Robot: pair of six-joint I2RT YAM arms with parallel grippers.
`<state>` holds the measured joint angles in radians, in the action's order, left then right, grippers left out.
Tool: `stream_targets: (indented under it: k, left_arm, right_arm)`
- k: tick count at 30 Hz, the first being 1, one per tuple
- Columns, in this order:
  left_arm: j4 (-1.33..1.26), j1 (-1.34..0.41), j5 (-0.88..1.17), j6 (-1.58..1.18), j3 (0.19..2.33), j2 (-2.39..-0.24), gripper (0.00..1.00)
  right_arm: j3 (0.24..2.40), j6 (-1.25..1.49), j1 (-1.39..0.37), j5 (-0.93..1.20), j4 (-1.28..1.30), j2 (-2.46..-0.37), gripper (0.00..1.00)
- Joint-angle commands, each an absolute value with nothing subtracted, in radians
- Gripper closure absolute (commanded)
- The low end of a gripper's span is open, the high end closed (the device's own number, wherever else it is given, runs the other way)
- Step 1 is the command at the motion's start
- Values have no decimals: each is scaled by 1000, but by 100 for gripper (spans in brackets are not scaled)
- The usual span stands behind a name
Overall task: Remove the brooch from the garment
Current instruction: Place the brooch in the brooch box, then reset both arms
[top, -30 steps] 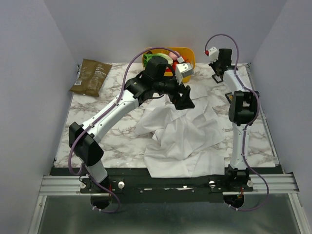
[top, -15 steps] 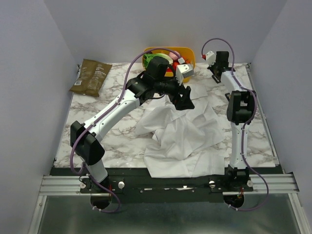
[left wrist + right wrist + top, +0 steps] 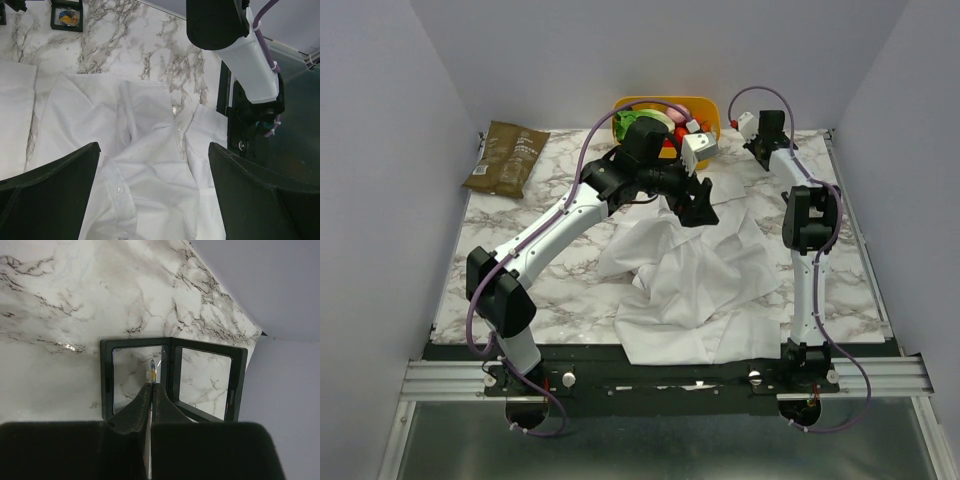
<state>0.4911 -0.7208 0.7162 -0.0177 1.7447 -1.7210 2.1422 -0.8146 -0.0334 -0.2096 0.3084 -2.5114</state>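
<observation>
The garment [image 3: 695, 275], a wrinkled white collared shirt, lies in the middle of the marble table. It fills the left wrist view [image 3: 140, 150], with a buttoned cuff showing. My left gripper [image 3: 695, 210] hangs open and empty high above the shirt's far part, with its fingers [image 3: 50, 190] wide apart. My right gripper [image 3: 758, 135] is at the far right corner. In the right wrist view it [image 3: 151, 385] is shut on a thin blue and yellow brooch [image 3: 152, 371], seen edge-on. The brooch is held over an open black two-frame case [image 3: 172, 377].
A yellow bin [image 3: 705, 108] of coloured toys stands at the far edge. A brown packet [image 3: 507, 157] lies at the far left. A small black framed case [image 3: 66, 16] holding something blue and yellow lies on the marble beyond the shirt, near the right arm.
My right gripper has come down a little at the far corner. The left arm and the shirt have barely moved.
</observation>
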Motion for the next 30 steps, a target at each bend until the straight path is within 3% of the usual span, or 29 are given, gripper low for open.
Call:
stream_targets:
  k: [1,5,10,20,23,27,30]
  left_arm:
    - [499,-716,712,-6,1786,-1735,1]
    - [499,-716,713,-8,1787,-1738,1]
    - [495,-716,713,-9,1784,-1736,1]
    - [495,-716,701,-6,1793,-1717,1]
    - [491,-716,689,-5,1781,-1695,1]
    - [505,-716,657,43,1776,-1664,1]
    - [564,-712,632,109,1810,-1634,1]
  right_arm:
    - [2168,-838,-32,-233,321,-2531,89]
    - [2151,-841,-32,-226,322,-2523,77]
    - [2092,-827,-32,-173,324,-2465,52]
    - [2043,-733,-35,-88,370,-2308,40]
    - [1996,-701,-38,-48,383,-2209,30]
    - [1907,-658,-57,-18,405,-2061,8]
    - [1792,-598,-81,49,457,-1930,0]
